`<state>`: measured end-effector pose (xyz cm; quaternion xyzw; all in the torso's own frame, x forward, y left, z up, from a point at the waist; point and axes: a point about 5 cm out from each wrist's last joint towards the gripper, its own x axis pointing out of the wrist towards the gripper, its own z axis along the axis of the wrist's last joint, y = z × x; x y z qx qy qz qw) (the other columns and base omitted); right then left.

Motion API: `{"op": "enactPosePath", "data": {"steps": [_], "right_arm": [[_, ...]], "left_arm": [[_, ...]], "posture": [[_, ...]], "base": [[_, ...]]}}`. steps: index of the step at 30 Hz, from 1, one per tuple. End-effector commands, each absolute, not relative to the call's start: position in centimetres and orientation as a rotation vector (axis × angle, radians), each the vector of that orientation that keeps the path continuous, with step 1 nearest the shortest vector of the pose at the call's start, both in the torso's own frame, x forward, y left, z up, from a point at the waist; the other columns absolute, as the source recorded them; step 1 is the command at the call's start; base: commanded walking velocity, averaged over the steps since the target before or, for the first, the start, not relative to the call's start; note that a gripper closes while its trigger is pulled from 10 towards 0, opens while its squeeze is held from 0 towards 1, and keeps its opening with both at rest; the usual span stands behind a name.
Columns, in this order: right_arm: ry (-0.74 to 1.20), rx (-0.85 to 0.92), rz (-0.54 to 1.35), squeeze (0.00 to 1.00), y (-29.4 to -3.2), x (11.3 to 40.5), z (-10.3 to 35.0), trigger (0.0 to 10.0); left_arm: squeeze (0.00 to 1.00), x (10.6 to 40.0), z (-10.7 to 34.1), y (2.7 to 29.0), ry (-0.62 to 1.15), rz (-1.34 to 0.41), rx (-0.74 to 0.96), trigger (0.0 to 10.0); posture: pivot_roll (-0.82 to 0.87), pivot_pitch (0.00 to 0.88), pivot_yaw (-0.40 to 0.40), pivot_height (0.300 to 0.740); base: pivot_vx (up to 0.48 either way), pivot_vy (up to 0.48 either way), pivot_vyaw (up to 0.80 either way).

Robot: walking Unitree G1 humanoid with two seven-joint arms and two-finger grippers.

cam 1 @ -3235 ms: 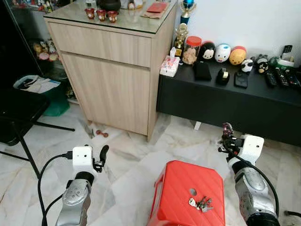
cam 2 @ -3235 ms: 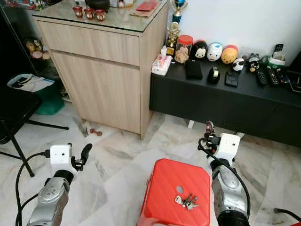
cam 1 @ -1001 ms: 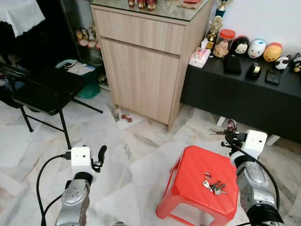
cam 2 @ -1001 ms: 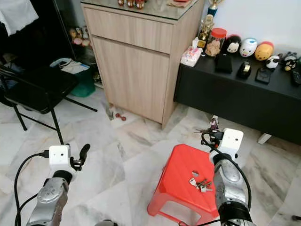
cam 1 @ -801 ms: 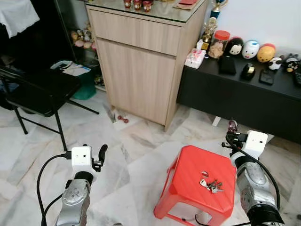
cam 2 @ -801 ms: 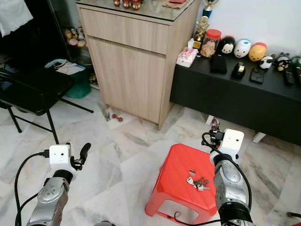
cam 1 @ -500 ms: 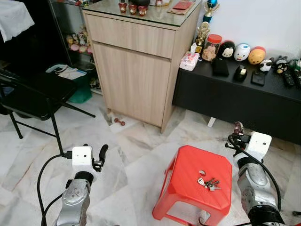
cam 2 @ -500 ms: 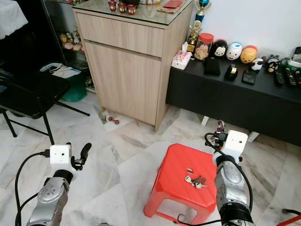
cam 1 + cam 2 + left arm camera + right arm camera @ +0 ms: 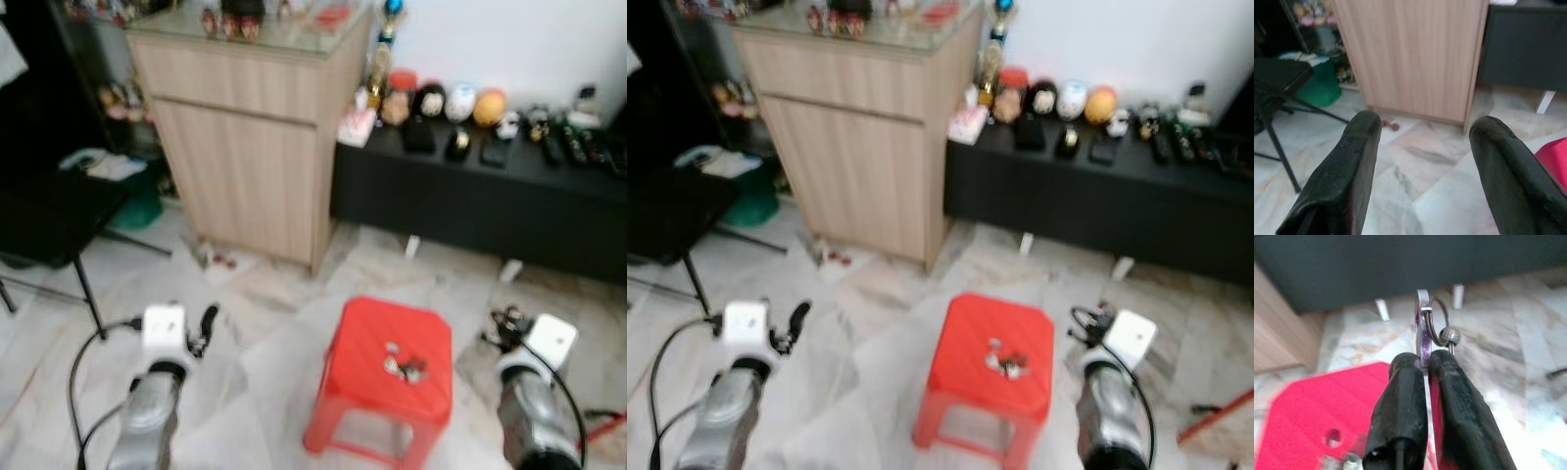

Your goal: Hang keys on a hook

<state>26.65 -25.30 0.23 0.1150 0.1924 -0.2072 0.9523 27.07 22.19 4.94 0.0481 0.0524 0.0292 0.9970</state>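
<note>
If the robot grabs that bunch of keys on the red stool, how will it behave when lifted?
The keys look like several loose pieces in a flat pile on the red stool, so they would probably dangle and swing rather than stay stiff. Being small and likely metal, they may slip between the fingers. The blur hides finer detail.

1 red stool (image 9: 388, 372), 1 bunch of keys (image 9: 404, 366), 1 wooden cabinet (image 9: 245, 137), 2 grippers
</note>
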Motion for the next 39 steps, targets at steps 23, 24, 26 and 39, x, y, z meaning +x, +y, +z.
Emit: {"op": "enactPosePath", "data": {"steps": [23,24,26,39], "right_arm": [[0.456,0.216,-0.462,0.0,-25.7,25.1,-1.2,10.0],[0.456,0.216,-0.462,0.0,-25.7,25.1,-1.2,10.0],[0.484,0.249,-0.485,0.0,-25.6,24.7,-1.6,10.0],[0.985,0.231,-0.416,0.0,-23.2,18.3,-7.7,10.0]], "left_arm": [[0.0,27.1,4.6,22.0,0.12,0.054,0.107,10.0],[0.0,27.1,4.6,22.0,0.12,0.054,0.107,10.0],[0.0,27.2,4.6,21.9,0.118,0.051,0.109,10.0],[0.0,27.5,4.6,21.7,0.112,0.054,0.1,10.0]], "posture": [[-0.08,0.063,-0.033,0.74],[-0.08,0.063,-0.033,0.74],[-0.08,0.06,-0.033,0.74],[-0.11,0.044,-0.047,0.74]], "base": [[0.0,-0.265,0.0],[0.0,-0.27,0.0],[0.0,-0.266,0.0],[0.0,-0.265,0.0]]}}
